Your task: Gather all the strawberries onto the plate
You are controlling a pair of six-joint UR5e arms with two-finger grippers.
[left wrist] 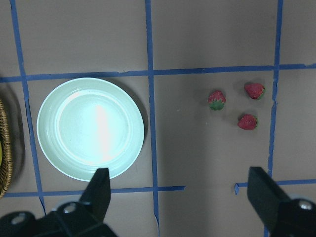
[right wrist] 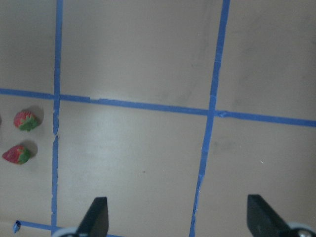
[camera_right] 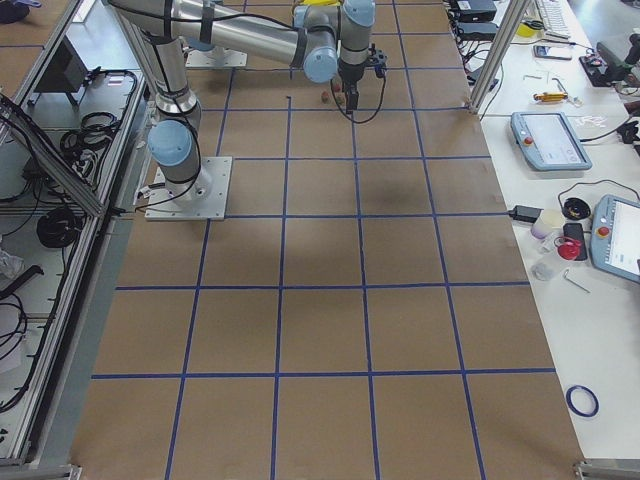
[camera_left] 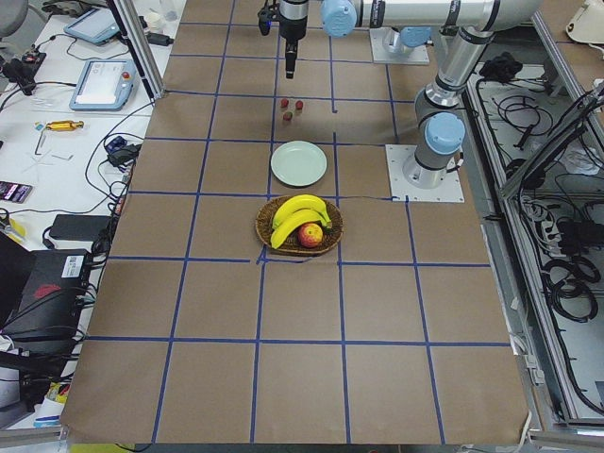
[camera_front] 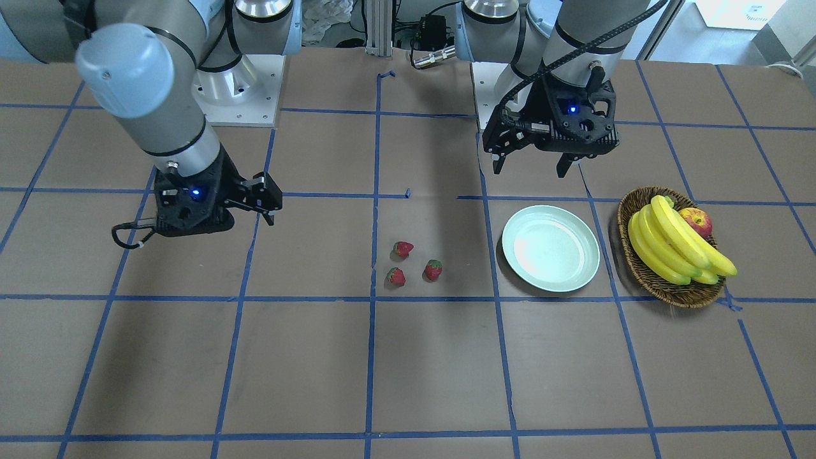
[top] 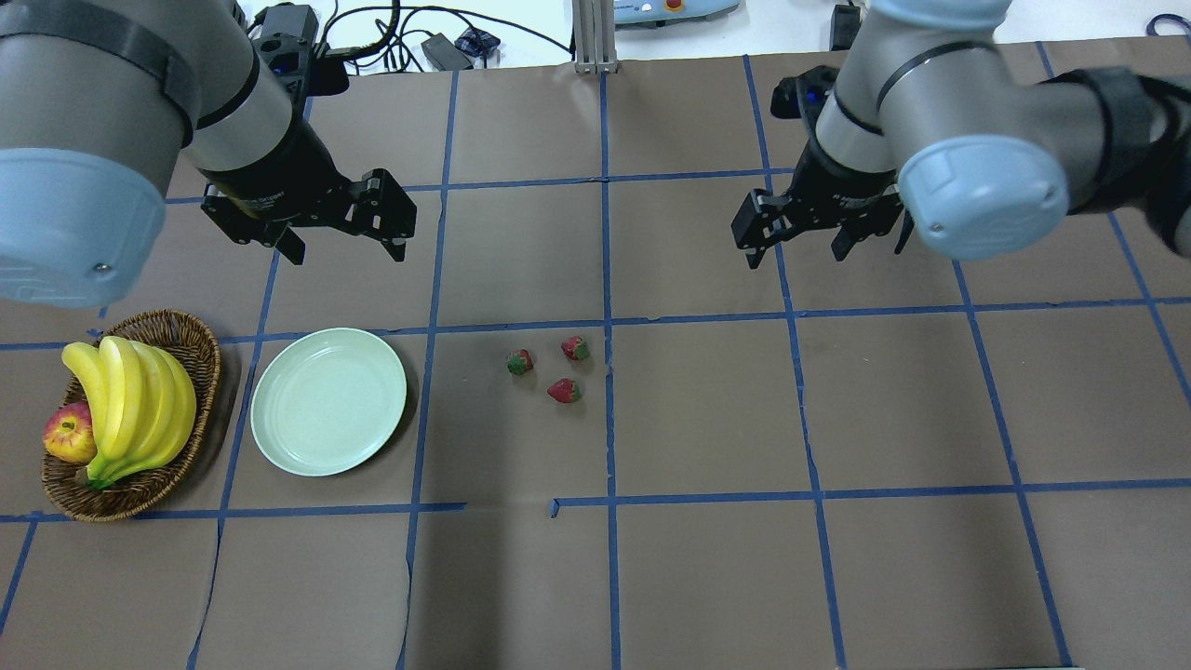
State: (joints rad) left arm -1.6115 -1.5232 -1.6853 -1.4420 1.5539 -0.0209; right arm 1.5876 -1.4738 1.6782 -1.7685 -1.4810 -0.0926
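A brown paper-covered counter [top: 707, 577] marked into squares by blue tape [top: 609, 419] carries everything. At its left end in the overhead view sits a wicker basket [top: 207, 368] with bananas [top: 140, 400] and an apple [top: 67, 435]. Just beside the basket, apart from it, lies the plate [top: 327, 401], with nothing on it. The left hand [top: 346, 244] hangs above the counter beside the plate, fingers spread wide and holding nothing.

Farther right, near the middle tape line, the three strawberries [top: 520, 362] lie in a loose cluster on the counter, close together but not touching, well apart from the plate. None has been collected yet. Right again, the right hand [top: 797, 253] hovers with its fingers likewise spread and empty.

The cluster lies between the two hands and no farther out from the robot than either. The left hand looks slightly nearer, and its wrist view takes in plate and all three berries at once, while the right wrist view catches only two at its left edge. With the plate on the left arm's side, that arm seems better placed for the first pick.
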